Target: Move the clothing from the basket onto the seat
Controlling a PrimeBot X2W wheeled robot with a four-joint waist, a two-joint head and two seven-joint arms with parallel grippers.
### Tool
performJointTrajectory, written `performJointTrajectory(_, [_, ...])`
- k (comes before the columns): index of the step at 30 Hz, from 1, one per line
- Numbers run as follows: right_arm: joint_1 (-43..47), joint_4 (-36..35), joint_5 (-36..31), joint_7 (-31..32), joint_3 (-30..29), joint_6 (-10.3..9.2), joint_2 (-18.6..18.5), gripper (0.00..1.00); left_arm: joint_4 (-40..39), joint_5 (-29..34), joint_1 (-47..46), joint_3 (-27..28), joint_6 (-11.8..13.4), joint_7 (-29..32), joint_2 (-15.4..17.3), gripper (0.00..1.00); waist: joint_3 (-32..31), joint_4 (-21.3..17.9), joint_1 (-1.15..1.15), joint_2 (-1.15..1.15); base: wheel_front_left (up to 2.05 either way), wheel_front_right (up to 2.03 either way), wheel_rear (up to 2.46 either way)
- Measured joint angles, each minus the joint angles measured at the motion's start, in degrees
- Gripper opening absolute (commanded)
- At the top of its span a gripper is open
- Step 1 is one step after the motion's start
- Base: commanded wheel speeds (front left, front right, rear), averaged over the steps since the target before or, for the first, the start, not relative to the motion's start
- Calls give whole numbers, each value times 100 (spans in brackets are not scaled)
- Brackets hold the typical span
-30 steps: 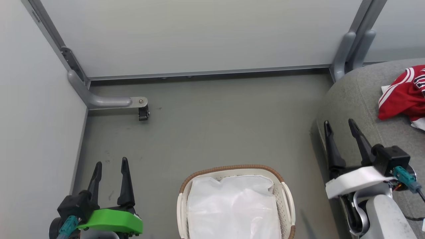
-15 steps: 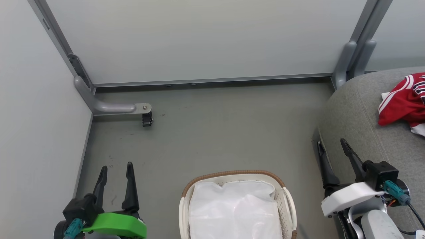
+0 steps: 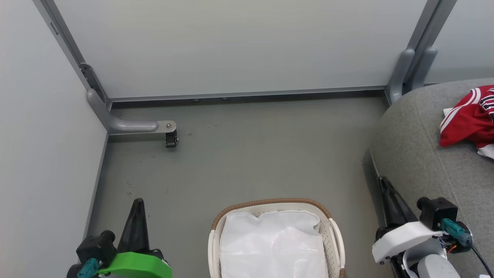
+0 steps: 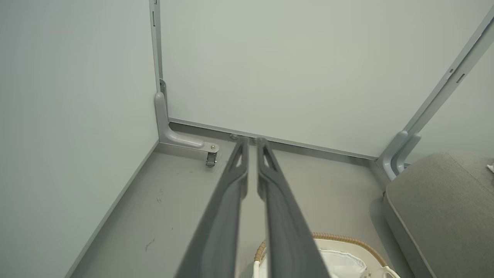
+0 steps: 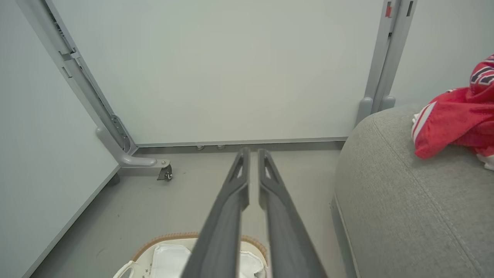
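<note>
At 7 o'clock in the head view the left gripper [image 3: 137, 202] pointed up over the floor [image 3: 251, 154], its fingers merged into one dark wedge. Its wrist view was plainer: the jaws were drawn to a thin slit, gripping nothing. At 6 o'clock sat the basket [image 3: 270, 201], lined with a white sheet [image 3: 270, 243] and cut off by the bottom edge. Both wrist views caught just its far rim. At 5 o'clock the right gripper [image 3: 383, 182] stood close by the seat [image 3: 417, 154]; whether they touched I could not tell. Its fingers overlapped there, but the right wrist view showed them almost together and empty. At 3 o'clock the clothing [image 3: 469, 119] lay crumpled on the seat, red with white stripes, cropped by the right edge. The right wrist view had it at 2 o'clock, its dark lettering too cropped to read. The left wrist view caught a corner of the seat at 4 o'clock.
</note>
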Motion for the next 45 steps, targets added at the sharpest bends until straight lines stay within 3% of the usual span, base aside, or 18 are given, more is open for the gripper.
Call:
performJointTrajectory(26, [33, -76, 2538, 677, -168, 0, 4, 0, 12, -2290, -52, 346, -101, 656, -4, 0, -41, -10, 0, 0, 0, 0, 0])
performJointTrajectory(45, [33, -164, 4019, 1060, -270, -1, -4, 0, -14, -3598, -177, 569, -178, 1056, -2, 0, -72, -17, 0, 0, 0, 0, 0])
